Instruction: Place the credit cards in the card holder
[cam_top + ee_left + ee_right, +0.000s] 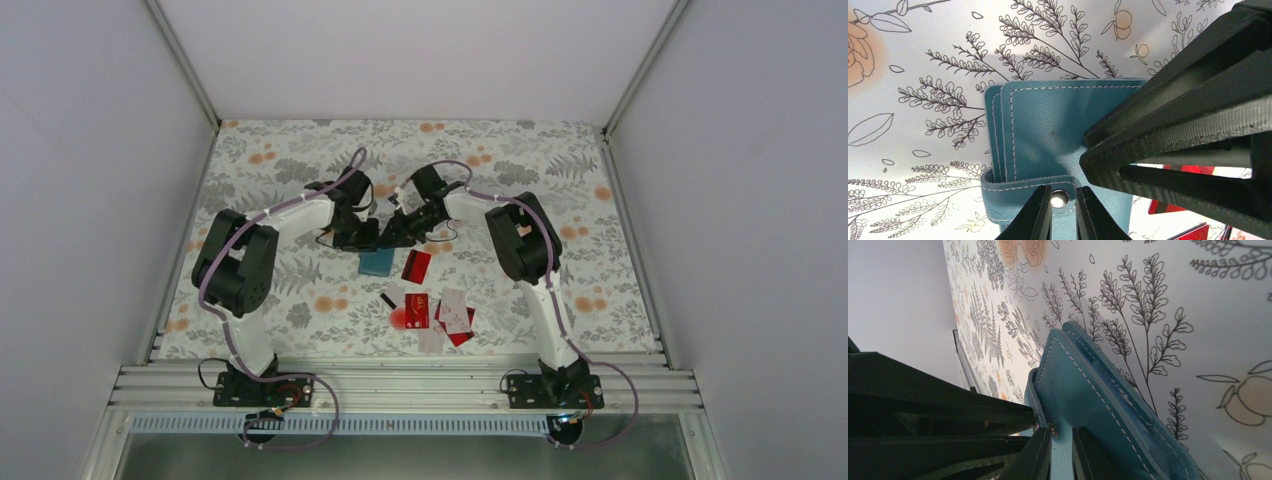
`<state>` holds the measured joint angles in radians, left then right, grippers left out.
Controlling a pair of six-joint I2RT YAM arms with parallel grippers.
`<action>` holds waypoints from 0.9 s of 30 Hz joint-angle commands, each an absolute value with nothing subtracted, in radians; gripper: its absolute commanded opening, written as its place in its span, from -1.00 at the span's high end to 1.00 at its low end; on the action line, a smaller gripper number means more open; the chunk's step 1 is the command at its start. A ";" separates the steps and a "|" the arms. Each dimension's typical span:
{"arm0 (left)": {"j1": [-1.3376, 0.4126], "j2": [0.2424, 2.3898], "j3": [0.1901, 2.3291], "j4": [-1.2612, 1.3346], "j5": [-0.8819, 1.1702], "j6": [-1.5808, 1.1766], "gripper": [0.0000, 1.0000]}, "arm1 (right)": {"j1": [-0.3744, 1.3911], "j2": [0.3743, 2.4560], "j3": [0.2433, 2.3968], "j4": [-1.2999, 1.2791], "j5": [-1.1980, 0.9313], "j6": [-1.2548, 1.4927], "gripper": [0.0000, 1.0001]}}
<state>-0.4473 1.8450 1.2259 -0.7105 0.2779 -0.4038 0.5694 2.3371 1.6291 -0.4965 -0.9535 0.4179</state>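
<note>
- You are on the opening step. The card holder point(1043, 130) lies shut at mid-counter, and its snap strap point(1018, 186) looks fastened.
- Your left gripper point(1064, 210) has its jaws part open around the strap at the snap.
- Your right gripper point(1061, 445) has its jaws clenched on the holder just beside that.
- The credit cards point(440, 310) lie loose on the near side, and none is loaded.
- Next, you likely need to peel the strap free while pinning the body.

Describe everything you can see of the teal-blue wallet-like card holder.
The teal-blue, leather-like card holder is a rectangular pouch of layered panels with white stitching. A strap with a metal snap wraps one edge. It is mid-table over the floral cloth, beyond the scattered red and white cards. The right gripper pinches it beside the snap, and the left gripper is part open at the snap.
</note>
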 commanded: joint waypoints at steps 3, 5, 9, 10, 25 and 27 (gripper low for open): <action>-0.457 1.885 1.210 -0.667 0.286 -0.385 0.70 | 0.584 2.421 1.571 -0.514 -0.730 0.411 0.74; -0.459 1.886 1.209 -0.658 0.295 -0.382 0.70 | 0.584 2.421 1.572 -0.512 -0.732 0.414 0.74; -0.467 1.897 1.213 -0.655 0.301 -0.379 0.70 | 0.583 2.420 1.571 -0.510 -0.732 0.417 0.74; -0.469 1.900 1.214 -0.655 0.301 -0.379 0.70 | 0.583 2.419 1.570 -0.508 -0.732 0.418 0.74; -0.485 1.980 1.290 -0.695 0.285 -0.344 0.79 | 0.583 2.419 1.561 -0.505 -0.731 0.419 0.74; -0.492 1.990 1.299 -0.707 0.266 -0.340 0.83 | 0.584 2.420 1.564 -0.505 -0.730 0.419 0.74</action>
<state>-0.4534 1.9121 1.2884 -0.7628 0.2783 -0.3656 0.5682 2.3341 1.6176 -0.4789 -0.9585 0.4221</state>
